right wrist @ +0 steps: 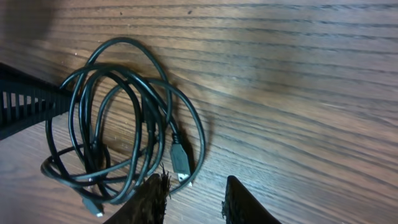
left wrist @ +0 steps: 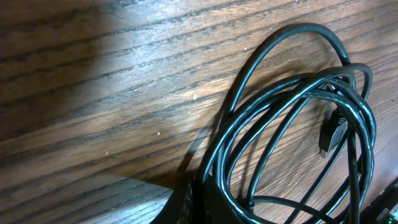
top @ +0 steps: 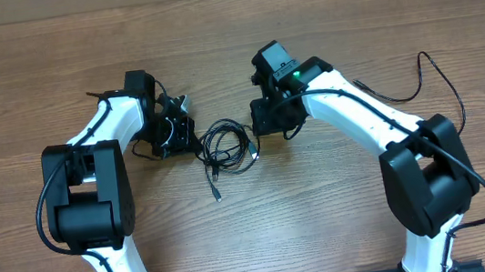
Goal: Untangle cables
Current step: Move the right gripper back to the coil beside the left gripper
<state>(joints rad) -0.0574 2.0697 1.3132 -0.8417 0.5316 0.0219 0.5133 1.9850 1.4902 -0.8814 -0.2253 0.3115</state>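
Note:
The cables (top: 228,147) lie as one loose black coil on the wooden table between my two grippers, with a tail and small plug (top: 217,196) trailing toward the front. My left gripper (top: 195,145) sits at the coil's left edge. In the left wrist view its dark fingers (left wrist: 186,208) are shut, with strands of the cables (left wrist: 292,93) running down between them. My right gripper (right wrist: 193,202) stands open over bare wood at the coil's right edge, holding nothing. A USB plug (right wrist: 180,160) lies just ahead of its left finger.
A thin black arm wire (top: 419,79) loops across the table at the back right. The left arm's ribbed black body (right wrist: 25,102) shows beyond the coil in the right wrist view. Both arm bases stand at the table's front edge.

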